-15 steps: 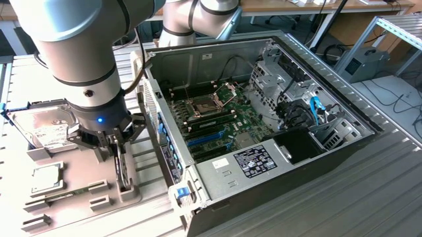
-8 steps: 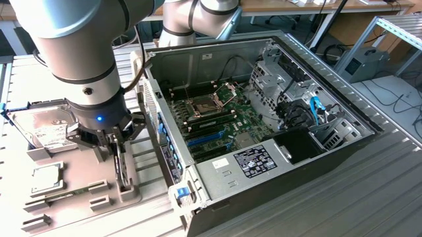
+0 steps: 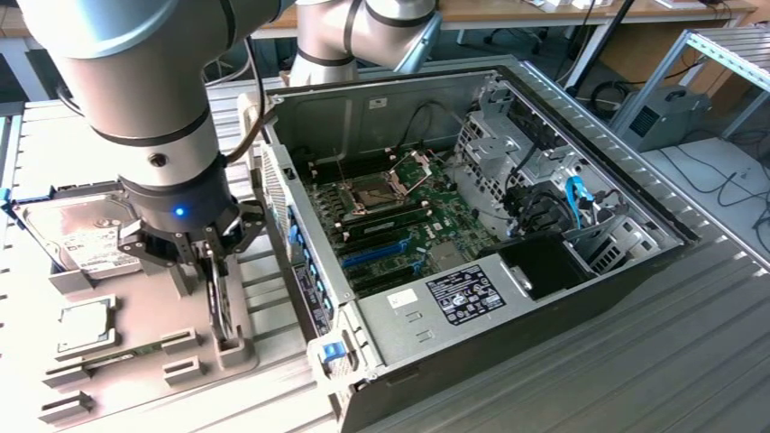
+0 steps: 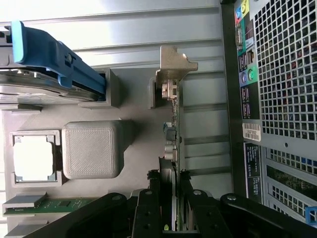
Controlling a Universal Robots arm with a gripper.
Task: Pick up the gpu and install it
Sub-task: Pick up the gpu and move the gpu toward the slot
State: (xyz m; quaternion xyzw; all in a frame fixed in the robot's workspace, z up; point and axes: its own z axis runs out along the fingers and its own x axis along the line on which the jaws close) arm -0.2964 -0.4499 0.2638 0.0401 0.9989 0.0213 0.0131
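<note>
The gpu stands on edge in a slot of the grey holder tray, at the exterior view's left of the open computer case. In the wrist view the gpu shows edge-on, a thin dark board with its silver bracket at the far end. My gripper has come straight down over the card. Its black fingers press on both faces of the board near the end away from the bracket, so the gripper is shut on the gpu. The card still sits in its holder.
On the same tray lie a hard drive with a blue rail, a cpu and a green memory stick. The case's perforated rear wall stands close beside the card. Blue expansion slots lie on the motherboard.
</note>
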